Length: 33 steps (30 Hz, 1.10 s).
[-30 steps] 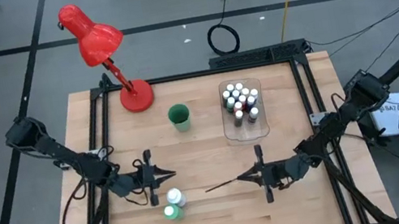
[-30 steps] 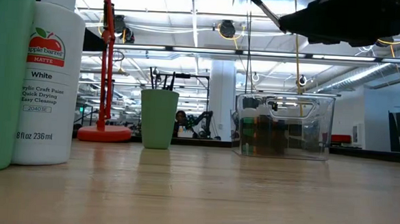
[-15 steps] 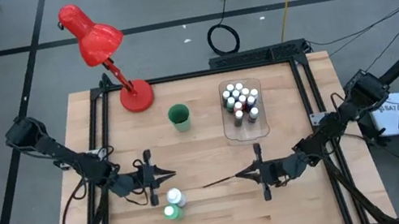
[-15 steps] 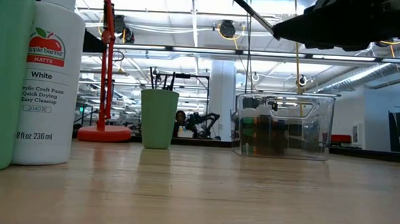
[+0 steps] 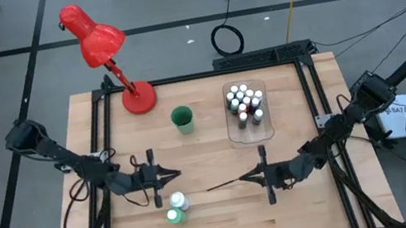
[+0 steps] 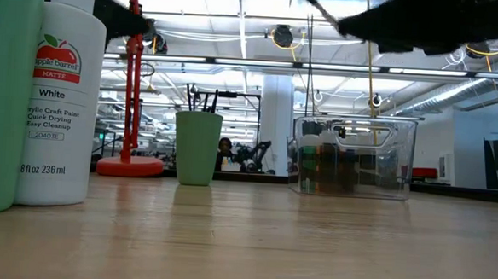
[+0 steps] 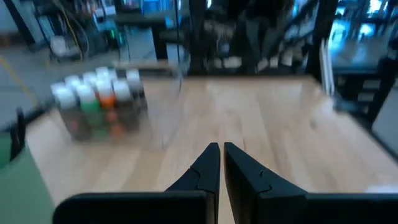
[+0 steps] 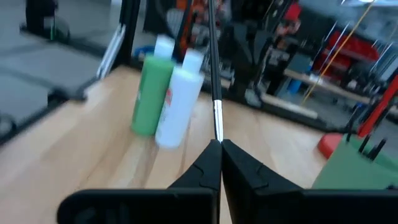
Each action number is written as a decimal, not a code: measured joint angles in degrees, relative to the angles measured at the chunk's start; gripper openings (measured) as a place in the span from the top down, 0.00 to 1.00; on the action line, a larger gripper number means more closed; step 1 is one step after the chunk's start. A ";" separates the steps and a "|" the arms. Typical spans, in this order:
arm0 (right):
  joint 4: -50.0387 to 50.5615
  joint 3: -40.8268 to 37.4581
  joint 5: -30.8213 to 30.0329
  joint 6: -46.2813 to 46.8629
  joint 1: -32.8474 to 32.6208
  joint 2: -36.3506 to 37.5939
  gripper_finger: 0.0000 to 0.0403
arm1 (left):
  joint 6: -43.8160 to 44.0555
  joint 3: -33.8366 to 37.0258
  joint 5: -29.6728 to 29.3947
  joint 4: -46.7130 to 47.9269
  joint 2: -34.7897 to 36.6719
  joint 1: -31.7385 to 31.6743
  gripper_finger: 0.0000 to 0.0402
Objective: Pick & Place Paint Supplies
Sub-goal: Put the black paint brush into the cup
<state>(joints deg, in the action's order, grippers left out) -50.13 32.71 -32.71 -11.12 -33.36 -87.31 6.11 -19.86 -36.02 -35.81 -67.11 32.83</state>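
Seen from straight above, whole table [image 5: 208, 142]. Low view at tabletop level, very near white bottle [image 6: 61, 95]. Wrist views close behind fingers. Clear tray [image 6: 353, 156] shared by low and left wrist views.

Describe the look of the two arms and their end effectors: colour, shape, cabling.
Both arms are dark, near-black jointed links, each rising from a base at a table side edge. The left end effector and right end effector each carry a crossbar and two slim, wedge-shaped black fingers tapering to points. Dark cabling runs along the left arm. No markings are legible.
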 joint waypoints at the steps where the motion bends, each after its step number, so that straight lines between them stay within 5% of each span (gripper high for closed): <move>1: -1.66 0.00 0.00 -1.10 0.02 0.00 1.00 | -1.78 -0.30 0.65 -1.63 0.00 -0.39 0.94; 12: -4.11 0.02 4.86 -1.86 0.02 -0.02 1.00 | -12.70 -9.36 7.54 1.12 -2.82 -3.17 0.89; 26: -9.14 -2.31 10.51 -6.71 -0.40 -0.04 1.00 | -26.31 -17.36 19.70 -8.17 -17.93 -4.28 0.28; 33: -10.52 -3.43 10.53 -9.39 -0.48 -0.04 1.00 | -33.05 -20.93 26.04 -12.23 -20.01 -4.68 0.13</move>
<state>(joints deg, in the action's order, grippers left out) -60.64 29.28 -22.18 -20.52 -33.85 -87.35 -26.94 -40.78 -9.98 -48.04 -87.12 28.14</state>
